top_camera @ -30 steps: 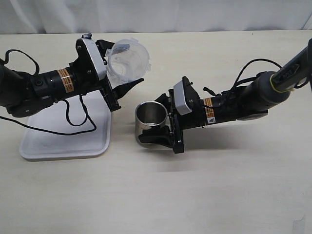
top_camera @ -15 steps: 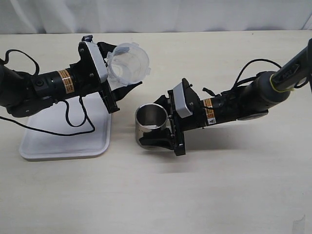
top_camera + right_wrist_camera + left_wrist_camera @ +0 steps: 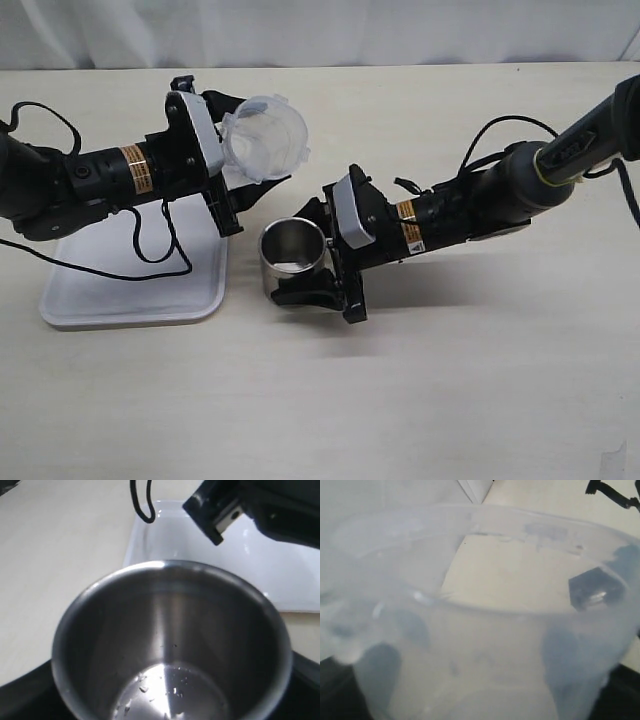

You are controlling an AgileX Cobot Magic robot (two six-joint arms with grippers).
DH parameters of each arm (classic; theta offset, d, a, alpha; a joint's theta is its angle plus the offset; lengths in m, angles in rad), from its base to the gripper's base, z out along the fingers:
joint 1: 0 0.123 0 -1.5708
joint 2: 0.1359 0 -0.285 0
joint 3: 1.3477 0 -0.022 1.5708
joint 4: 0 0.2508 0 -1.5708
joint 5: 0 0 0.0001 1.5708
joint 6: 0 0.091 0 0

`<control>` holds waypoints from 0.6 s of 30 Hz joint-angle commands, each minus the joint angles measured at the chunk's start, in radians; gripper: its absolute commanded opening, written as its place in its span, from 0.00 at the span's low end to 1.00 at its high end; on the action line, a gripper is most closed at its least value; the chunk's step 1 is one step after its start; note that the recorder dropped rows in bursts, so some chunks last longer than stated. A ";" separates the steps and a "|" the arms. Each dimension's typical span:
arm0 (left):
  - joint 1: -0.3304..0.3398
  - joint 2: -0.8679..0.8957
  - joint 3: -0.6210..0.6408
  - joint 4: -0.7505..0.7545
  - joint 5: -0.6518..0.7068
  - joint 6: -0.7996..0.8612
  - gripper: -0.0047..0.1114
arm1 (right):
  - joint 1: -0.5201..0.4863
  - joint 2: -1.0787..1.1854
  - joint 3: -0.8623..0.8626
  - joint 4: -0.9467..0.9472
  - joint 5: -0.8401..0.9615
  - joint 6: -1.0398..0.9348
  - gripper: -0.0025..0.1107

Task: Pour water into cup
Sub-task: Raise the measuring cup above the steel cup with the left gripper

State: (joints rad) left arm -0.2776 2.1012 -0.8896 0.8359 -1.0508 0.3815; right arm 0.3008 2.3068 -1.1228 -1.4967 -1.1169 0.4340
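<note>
cup (image 3: pixel 290 262) of brushed steel is held upright by the right gripper (image 3: pixel 305 255), whose jaws are spread wide and closed on its wall, one black finger on each side. it is seen near the middle of the table (image 3: pixel 450 380), just beside the right edge of the white tray (image 3: pixel 120 295); whether its base touches the table cannot be told. in the right wrist view, water (image 3: pixel 167 690) is seen only as a few shiny drops on the cup's bottom, and the rest of the inside is dark and bare.

a translucent plastic beaker (image 3: pixel 275 135) is clamped by the left gripper (image 3: pixel 258 140), its jaws likewise set wide around the beaker's body. the beaker is held raised and tipped well over, with its mouth turned outward and slightly up. it is placed above and to the left of the cup, apart from it. through the beaker wall in the left wrist view, the table and its edge are made out; whether any water lies inside cannot be told
</note>
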 commanded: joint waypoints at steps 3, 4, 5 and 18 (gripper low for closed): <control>-0.002 -0.015 -0.002 0.000 -0.037 0.046 0.04 | -0.013 0.000 -0.005 0.049 -0.005 0.010 0.06; -0.002 -0.015 -0.002 0.000 -0.034 0.073 0.04 | -0.013 0.000 -0.005 0.049 -0.005 0.019 0.06; -0.002 -0.015 -0.002 0.000 -0.031 0.098 0.04 | -0.013 0.000 -0.005 0.049 -0.005 0.031 0.06; -0.002 -0.015 -0.002 -0.004 -0.031 0.286 0.04 | -0.008 0.000 -0.005 0.049 -0.007 0.052 0.06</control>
State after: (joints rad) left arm -0.2776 2.1012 -0.8896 0.8399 -1.0469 0.6098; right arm 0.2927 2.3068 -1.1228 -1.4617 -1.1131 0.4805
